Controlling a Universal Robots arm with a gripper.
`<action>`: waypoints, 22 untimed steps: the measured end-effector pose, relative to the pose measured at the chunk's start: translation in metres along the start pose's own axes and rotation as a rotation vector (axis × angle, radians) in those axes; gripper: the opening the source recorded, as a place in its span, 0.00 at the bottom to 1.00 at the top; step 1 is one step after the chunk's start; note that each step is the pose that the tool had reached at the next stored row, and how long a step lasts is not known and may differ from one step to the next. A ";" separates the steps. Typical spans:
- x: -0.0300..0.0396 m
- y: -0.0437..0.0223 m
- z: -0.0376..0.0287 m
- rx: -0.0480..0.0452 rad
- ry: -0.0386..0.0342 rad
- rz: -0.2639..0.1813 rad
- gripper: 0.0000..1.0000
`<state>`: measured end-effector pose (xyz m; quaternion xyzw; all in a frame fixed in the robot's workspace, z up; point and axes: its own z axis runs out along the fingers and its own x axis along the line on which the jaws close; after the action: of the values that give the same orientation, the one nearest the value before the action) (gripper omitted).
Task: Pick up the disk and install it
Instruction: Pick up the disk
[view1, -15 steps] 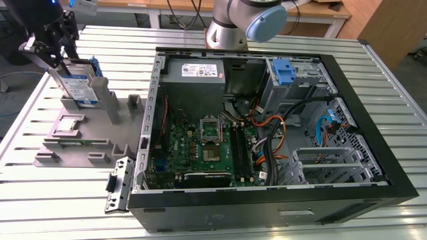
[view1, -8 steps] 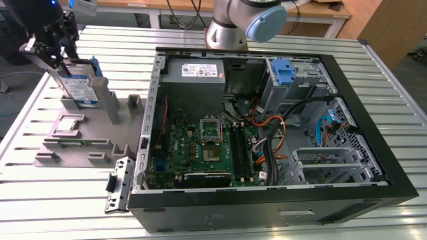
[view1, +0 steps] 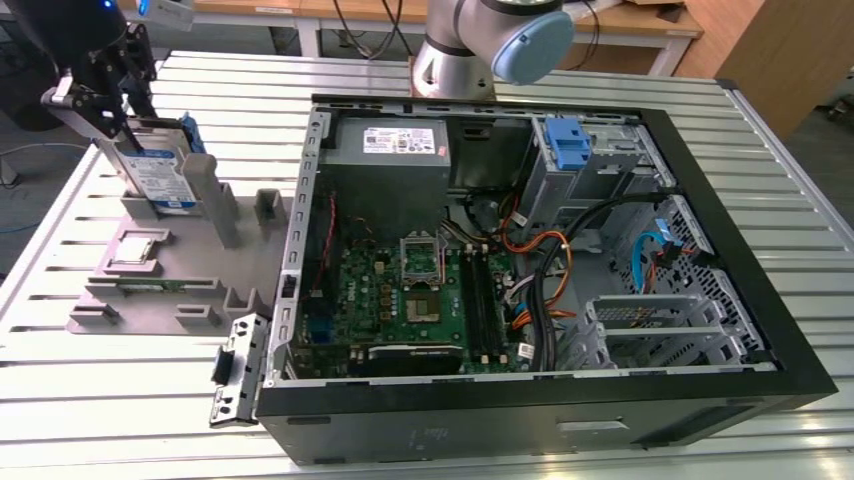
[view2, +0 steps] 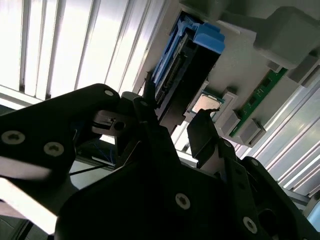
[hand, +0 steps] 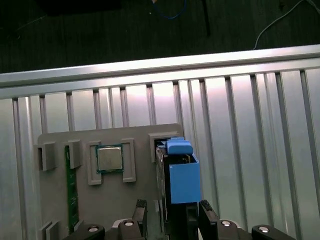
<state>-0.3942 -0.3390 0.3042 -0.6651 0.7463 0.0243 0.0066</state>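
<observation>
Standing upright at a corner of the grey plastic fixture tray (view1: 160, 278), the disk (view1: 163, 172), a flat silver metal drive in a blue plastic carrier, is straddled by the black gripper (view1: 118, 108), whose fingers are spread, not clamped. If they are closed off-centre, the disk may be tilted and jammed in its slot. The arm is stretched towards the exterior view's left, with the wrist pointed down.

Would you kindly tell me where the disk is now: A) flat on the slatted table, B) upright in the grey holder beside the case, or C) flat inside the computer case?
B: the disk stands on edge in the grey holder outside the computer case, gripper at its top.
</observation>
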 end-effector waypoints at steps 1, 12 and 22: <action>0.0000 0.0000 0.0000 -0.0001 0.0001 -0.003 0.53; -0.0006 0.0001 0.0000 -0.0004 -0.0006 -0.003 0.53; -0.0008 0.0001 0.0004 -0.0002 -0.0006 -0.010 0.53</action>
<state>-0.3942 -0.3381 0.3039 -0.6689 0.7429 0.0246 0.0068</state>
